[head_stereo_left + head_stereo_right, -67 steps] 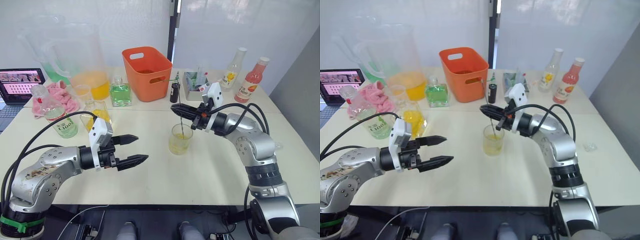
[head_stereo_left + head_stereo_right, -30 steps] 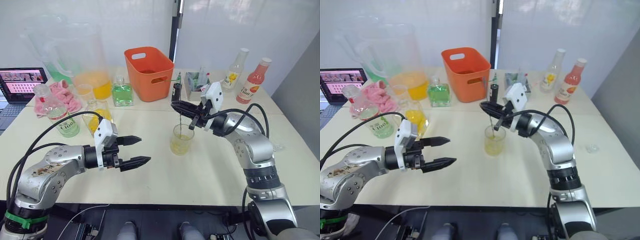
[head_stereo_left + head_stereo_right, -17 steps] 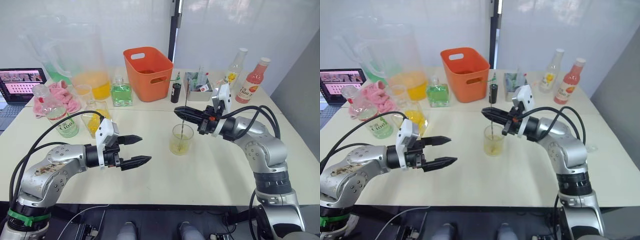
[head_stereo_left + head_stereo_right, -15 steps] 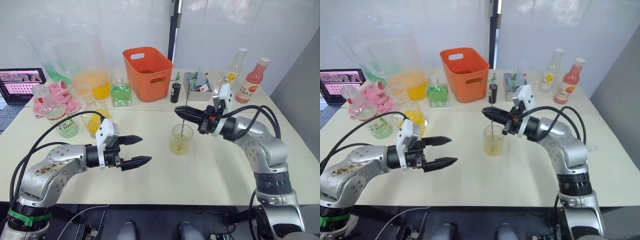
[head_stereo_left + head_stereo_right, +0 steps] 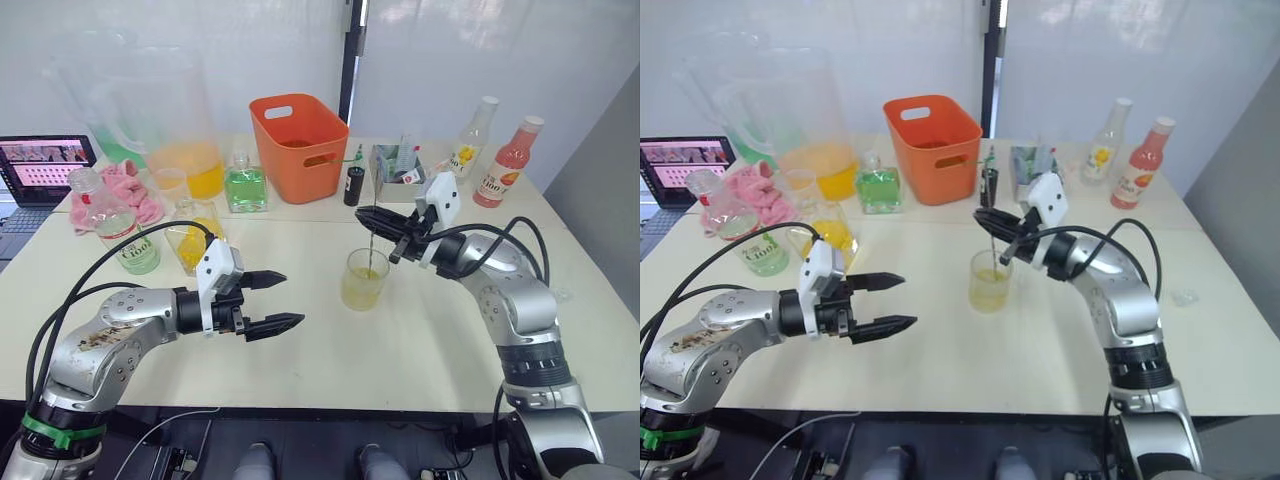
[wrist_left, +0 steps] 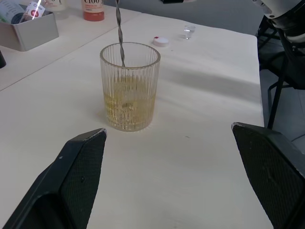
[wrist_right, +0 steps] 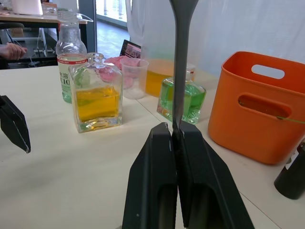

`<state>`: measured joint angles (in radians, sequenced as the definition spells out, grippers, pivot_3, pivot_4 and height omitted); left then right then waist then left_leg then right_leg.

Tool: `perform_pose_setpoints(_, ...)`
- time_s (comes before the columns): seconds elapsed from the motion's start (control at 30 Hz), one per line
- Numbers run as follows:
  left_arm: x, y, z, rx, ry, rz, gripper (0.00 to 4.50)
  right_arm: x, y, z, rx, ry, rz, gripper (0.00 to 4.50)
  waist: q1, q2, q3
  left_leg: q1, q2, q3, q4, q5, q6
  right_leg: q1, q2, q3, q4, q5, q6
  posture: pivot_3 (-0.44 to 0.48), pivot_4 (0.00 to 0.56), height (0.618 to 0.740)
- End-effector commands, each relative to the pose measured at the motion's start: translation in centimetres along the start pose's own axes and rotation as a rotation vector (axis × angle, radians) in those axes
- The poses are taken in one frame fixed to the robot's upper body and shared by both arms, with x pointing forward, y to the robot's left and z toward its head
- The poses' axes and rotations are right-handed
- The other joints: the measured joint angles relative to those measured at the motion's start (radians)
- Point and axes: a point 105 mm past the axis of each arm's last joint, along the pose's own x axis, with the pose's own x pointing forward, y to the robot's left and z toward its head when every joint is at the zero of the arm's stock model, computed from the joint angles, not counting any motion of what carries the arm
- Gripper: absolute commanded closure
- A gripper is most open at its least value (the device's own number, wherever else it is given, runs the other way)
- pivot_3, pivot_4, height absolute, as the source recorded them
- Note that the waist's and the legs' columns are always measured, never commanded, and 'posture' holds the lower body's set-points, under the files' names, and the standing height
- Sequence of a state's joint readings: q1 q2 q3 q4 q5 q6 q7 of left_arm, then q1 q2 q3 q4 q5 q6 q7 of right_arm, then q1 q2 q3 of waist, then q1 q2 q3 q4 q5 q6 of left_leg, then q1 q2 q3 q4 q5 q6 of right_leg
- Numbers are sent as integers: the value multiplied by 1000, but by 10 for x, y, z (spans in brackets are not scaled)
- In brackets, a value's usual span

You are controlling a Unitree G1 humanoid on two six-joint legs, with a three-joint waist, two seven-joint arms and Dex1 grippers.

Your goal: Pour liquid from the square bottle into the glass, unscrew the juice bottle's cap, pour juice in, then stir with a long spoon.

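I see the desk [image 5: 420,340] spread wide and pale under both arms. At its far left stands a big clear pitcher [image 5: 175,120] with orange liquid in the bottom, and near the middle of the back an orange bin [image 5: 300,145]. A laptop [image 5: 40,165] sits at the far left edge, with a pink cloth [image 5: 130,190] just beside it.

My left hand [image 5: 268,300] hovers above the desk to the left of the glass, well apart from it, its two black fingers spread wide and gripping nothing. My right hand [image 5: 372,222] hangs just above the glass [image 5: 364,279], fingers pinched tight on the stem of the long spoon [image 5: 371,247]; in the right wrist view the stem rises straight up from between the pressed fingers [image 7: 159,181].

The juice bottle [image 5: 120,236] stands upright at the left, near the laptop, with the square bottle [image 5: 188,235] of yellow liquid just to its right. A green square bottle [image 5: 245,185] stands behind them, beside the bin. A yellow-labelled bottle [image 5: 470,140] and a pink-red bottle [image 5: 506,162] stand at the back right, next to a small grey box [image 5: 395,165].

The glass is near the middle of the desk, upright, ribbed, holding pale yellow liquid in its lower part. The spoon drops nearly straight into it and its lower end is in the liquid. The cap [image 6: 160,41] lies on the desk beyond the glass in the left wrist view, apart from it.
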<state>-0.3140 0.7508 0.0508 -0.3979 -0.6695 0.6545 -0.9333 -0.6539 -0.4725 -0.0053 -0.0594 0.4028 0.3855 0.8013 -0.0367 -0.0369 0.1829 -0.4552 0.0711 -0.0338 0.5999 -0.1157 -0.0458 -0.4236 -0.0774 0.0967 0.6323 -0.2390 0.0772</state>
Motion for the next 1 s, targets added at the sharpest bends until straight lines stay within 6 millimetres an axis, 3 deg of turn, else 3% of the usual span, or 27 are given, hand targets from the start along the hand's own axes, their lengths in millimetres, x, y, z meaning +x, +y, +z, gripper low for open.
perform_pose_setpoints(0.03, 1, -5, 7, 42, -21, -17, 43, -13, 1, 12, -1, -12, 14, 4500, 1, 0, 0, 0, 0, 0, 0, 0, 0, 0, 0, 0, 0, 0, 0, 0, 150, 725)
perform_pose_setpoints(0.17, 2, -4, 5, 44, -15, -21, 43, -14, 12, 18, 59, -43, 62, 4500, 0, 0, 0, 0, 0, 0, 1, 0, 0, 0, 0, 0, 0, 0, 0, 0, 150, 725)
perform_pose_setpoints(0.43, 4, -4, 5, 53, -10, -27, 43, 1, 13, 20, 90, -98, 28, 4500, -7, 0, 0, 0, 0, 0, 1, 0, 0, 0, 0, 0, 1, 0, 0, 0, 150, 725)
perform_pose_setpoints(0.83, 7, -4, 6, 50, -18, -27, 43, 6, -12, 22, -6, -101, -103, 4500, -6, 0, 0, 0, 0, 0, 1, 0, 0, 0, 0, 0, 2, 0, 0, 0, 150, 725)
perform_pose_setpoints(1.0, 8, -4, 6, 50, -19, -30, 43, 4, -9, 19, -30, -61, -72, 4500, -3, 0, 0, 0, 0, 0, 2, 0, 0, 0, 0, 0, 1, 0, 0, 0, 150, 725)
